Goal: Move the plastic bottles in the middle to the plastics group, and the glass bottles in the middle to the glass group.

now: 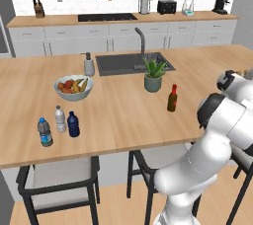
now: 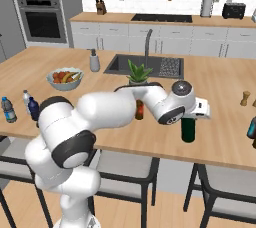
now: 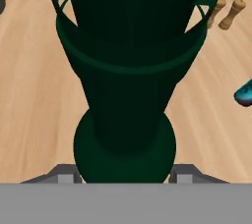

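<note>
While upright in pincer (image 3: pixel 126 176), tall green bottle (image 3: pixel 128 70): dark, glossy.

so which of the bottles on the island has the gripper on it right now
The tall dark green bottle, standing toward the island's right end with the gripper closed around its upper part. The amber-brown bottle stands free by the plant, and the navy bottle sits with the clear water bottles.

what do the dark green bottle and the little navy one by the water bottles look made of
The dark green bottle looks like glass: deep, evenly tinted, smooth walls with a faint sheen, though the render leaves it open. The hand sits around its neck. The navy bottle looks like opaque plastic: matte, rounded shoulders, dark cap, similar in height to the clear water bottles beside it, which look like thin transparent plastic.
</note>
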Motion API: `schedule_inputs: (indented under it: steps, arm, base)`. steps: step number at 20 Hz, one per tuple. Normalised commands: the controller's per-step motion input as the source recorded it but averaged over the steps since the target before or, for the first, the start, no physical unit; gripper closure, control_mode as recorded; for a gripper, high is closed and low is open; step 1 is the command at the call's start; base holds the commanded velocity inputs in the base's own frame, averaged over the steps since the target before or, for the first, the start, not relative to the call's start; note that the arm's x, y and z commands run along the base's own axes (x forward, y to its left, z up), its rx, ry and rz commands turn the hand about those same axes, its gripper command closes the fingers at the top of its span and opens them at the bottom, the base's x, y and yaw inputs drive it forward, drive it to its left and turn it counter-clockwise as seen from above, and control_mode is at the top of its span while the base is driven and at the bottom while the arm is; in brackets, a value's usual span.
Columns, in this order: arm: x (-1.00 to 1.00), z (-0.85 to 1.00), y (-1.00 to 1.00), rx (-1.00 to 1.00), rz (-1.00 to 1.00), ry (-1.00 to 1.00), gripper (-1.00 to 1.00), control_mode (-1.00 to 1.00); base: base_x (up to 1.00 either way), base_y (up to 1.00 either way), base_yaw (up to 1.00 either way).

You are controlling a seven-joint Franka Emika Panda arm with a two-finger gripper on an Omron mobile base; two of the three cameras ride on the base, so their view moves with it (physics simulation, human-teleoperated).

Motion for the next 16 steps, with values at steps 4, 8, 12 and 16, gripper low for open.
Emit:
schedule_inputs:
  steps: [4,8,12,16]
  arm:
    - [0.0,0.01,-0.6,0.09,-0.02,-0.03,1.0,-1.0]
    - [0.0,0.16,-0.44,0.1,-0.02,-0.09,1.0,-1.0]
    - [0.0,0.2,-0.18,0.01,0.0,-0.07,1.0,-1.0]
    - [0.0,0.18,-0.09,0.0,0.0,-0.08,1.0,-1.0]
  base:
    - [0.0,0.0,0.0]
    - [0.0,0.0,0.0]
    - [0.0,0.0,0.0]
    - [0.0,0.0,0.0]
